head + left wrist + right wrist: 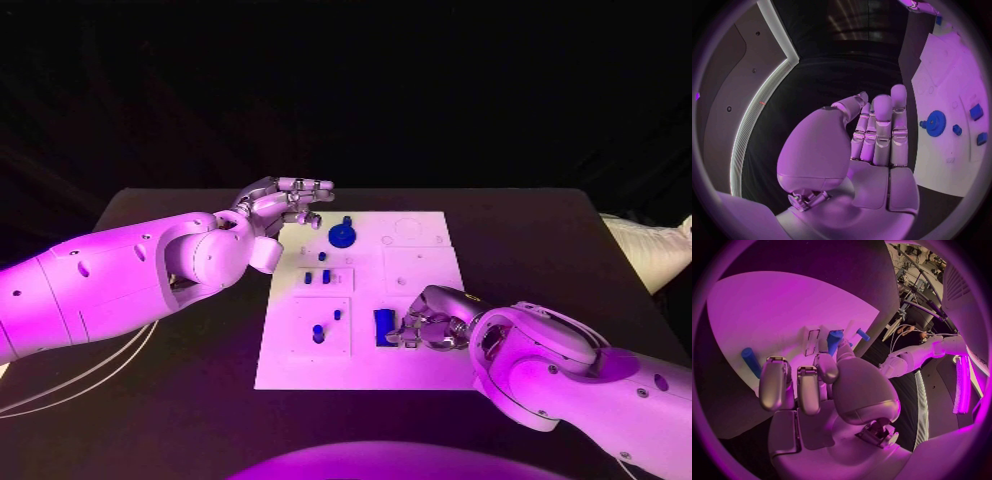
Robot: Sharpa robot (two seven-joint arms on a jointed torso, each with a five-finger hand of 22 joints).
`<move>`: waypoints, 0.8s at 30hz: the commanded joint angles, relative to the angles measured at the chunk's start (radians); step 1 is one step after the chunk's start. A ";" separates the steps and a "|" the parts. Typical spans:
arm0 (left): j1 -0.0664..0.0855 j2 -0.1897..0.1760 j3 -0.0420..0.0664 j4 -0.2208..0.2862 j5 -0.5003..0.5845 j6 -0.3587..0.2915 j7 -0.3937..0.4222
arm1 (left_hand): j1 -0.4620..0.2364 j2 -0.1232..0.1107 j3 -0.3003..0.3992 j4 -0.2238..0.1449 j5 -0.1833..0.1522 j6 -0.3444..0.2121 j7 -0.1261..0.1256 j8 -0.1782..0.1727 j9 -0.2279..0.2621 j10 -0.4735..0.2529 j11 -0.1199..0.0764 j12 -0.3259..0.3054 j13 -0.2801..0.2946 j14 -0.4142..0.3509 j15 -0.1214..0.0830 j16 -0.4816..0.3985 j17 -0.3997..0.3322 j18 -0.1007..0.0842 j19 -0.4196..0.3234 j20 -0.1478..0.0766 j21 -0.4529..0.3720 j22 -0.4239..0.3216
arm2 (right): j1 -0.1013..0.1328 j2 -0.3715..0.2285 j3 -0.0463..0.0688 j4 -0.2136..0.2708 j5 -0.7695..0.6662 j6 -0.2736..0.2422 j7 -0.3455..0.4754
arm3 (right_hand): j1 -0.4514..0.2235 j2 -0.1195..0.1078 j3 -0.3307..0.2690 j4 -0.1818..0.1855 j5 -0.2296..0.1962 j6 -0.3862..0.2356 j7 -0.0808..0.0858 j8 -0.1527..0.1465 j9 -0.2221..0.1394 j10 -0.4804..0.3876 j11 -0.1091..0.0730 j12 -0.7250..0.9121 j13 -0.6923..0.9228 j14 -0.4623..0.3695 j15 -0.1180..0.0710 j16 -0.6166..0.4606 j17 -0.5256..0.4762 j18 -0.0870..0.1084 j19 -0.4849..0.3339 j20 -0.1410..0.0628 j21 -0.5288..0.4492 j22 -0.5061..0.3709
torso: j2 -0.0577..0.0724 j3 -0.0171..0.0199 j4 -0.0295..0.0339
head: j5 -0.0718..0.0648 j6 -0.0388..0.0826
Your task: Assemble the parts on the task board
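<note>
The white task board point(421, 262) lies in the middle of the table. A blue gear point(342, 236) point(934, 123) sits near its far left corner. Small blue parts point(326, 277) stand mid-board, and two blue pegs point(319, 333) stand nearer the front left. My left hand point(289, 205) point(876, 135) hovers over the far left corner beside the gear, fingers straight, holding nothing. My right hand point(433, 318) point(811, 385) hovers over the board's front right part. Its fingertips are near an upright blue block point(384, 326) point(834, 342).
Black table point(548, 230) surrounds the board, with free room on its right and far sides. My left forearm point(130, 275) crosses the table's left part. A blue peg point(751, 362) lies on the board beside my right hand's fingers.
</note>
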 commanded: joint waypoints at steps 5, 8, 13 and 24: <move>0.001 0.003 0.001 0.001 -0.003 0.020 0.002 | -0.009 0.000 -0.006 -0.002 0.003 -0.008 -0.001 -0.006 -0.001 -0.008 -0.002 0.007 -0.001 -0.005 0.003 -0.001 -0.002 0.011 -0.005 0.001 -0.004 -0.001 | -0.001 0.020 -0.001 -0.031 -0.022 0.023 0.006 | 0.053 0.018 0.033 -0.030 -0.018 0.006 -0.002 -0.009 0.004 -0.001 -0.009 -0.010 -0.005 0.074 -0.008 0.012 0.106 -0.013 0.001 -0.011 0.004 0.004 | 0.000 -0.0002 0.0015 | 0.001 -0.003; 0.001 0.003 0.001 0.001 -0.003 0.020 0.001 | -0.009 0.000 -0.006 -0.002 0.003 -0.008 -0.001 -0.006 -0.001 -0.008 -0.002 0.007 -0.001 -0.005 0.003 -0.001 -0.002 0.011 -0.005 0.001 -0.004 -0.001 | -0.001 0.018 -0.001 -0.031 -0.017 0.017 0.008 | 0.051 0.019 0.034 -0.028 -0.017 0.007 -0.001 -0.009 0.004 -0.001 -0.009 -0.011 -0.005 0.074 -0.007 0.012 0.106 -0.013 0.001 -0.011 0.004 0.004 | 0.000 0.0001 0.0001 | 0.004 -0.007; 0.001 0.001 0.001 0.000 -0.003 0.021 0.000 | -0.009 0.000 -0.006 -0.002 0.003 -0.008 -0.001 -0.006 -0.001 -0.008 -0.002 0.007 -0.001 -0.005 0.003 -0.001 -0.002 0.011 -0.005 0.001 -0.004 -0.001 | -0.001 -0.006 0.002 -0.007 -0.002 -0.021 0.016 | 0.015 0.001 0.024 -0.007 0.022 0.009 0.001 -0.014 0.007 0.001 -0.006 -0.014 -0.005 0.074 -0.005 0.012 0.107 -0.014 0.002 -0.009 0.004 0.006 | -0.001 -0.0006 -0.0029 | 0.007 -0.007; 0.000 -0.003 0.000 -0.002 -0.003 0.024 -0.001 | -0.009 0.000 -0.006 -0.002 0.003 -0.008 -0.001 -0.006 -0.001 -0.008 -0.002 0.007 -0.001 -0.005 0.003 -0.001 -0.002 0.011 -0.005 0.001 -0.004 -0.001 | 0.004 -0.130 0.032 0.053 0.008 -0.105 0.050 | 0.008 -0.024 0.025 0.005 0.060 -0.009 0.009 -0.035 0.003 -0.009 0.000 -0.035 -0.014 0.071 -0.001 0.004 0.094 -0.016 0.006 -0.007 0.010 0.016 | -0.002 -0.0022 -0.0053 | -0.007 -0.004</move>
